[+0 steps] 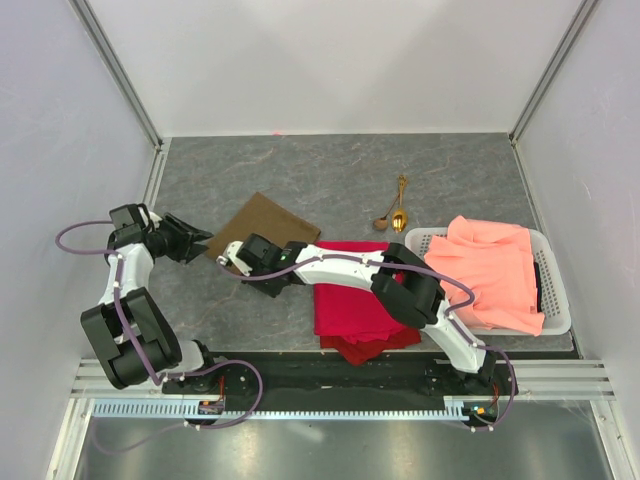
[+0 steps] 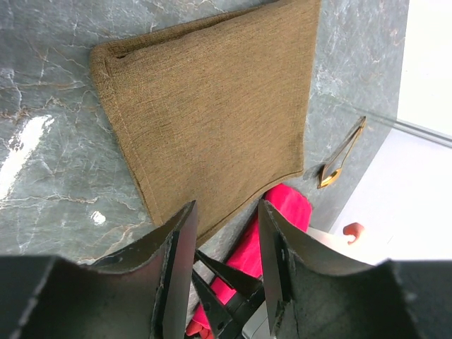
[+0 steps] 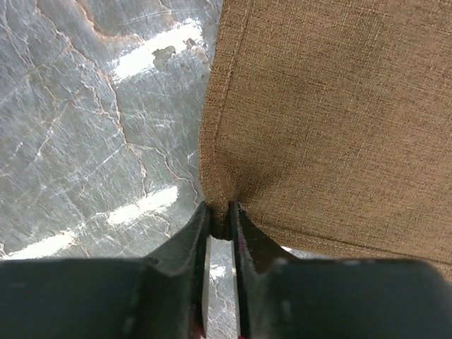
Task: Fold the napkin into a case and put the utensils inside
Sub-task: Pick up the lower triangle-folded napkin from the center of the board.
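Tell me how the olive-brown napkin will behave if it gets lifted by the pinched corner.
Probably floppy: the napkin puckers where the right gripper pinches its corner, so the rest should drape and hang. Likely light, since it lies thin and flat. Its coarse matte weave should resist slipping in the grip, though it may slide on the glossy table.
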You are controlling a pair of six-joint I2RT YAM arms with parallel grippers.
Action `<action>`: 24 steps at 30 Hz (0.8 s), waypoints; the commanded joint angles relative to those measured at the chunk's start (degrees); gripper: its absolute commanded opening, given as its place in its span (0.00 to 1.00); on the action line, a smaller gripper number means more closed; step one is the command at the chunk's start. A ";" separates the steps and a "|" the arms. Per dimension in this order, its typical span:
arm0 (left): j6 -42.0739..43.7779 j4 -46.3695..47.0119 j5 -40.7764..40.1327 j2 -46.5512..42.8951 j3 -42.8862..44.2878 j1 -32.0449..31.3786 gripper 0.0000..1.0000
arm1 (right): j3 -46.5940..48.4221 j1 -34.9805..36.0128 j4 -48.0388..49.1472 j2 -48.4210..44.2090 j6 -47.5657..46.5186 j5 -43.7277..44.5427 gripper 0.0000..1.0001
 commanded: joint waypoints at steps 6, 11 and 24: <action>0.83 2.53 1.91 0.26 -1.01 1.36 0.52 | 2.48 -1.01 0.10 -0.54 4.91 -6.77 0.00; 0.47 2.71 1.91 0.97 -0.57 1.62 0.57 | 4.24 -2.94 1.24 -2.66 9.57 -12.21 0.00; 0.91 0.42 -7.05 8.34 3.11 1.80 0.62 | -5.16 -9.18 11.34 -8.54 21.00 -25.66 0.00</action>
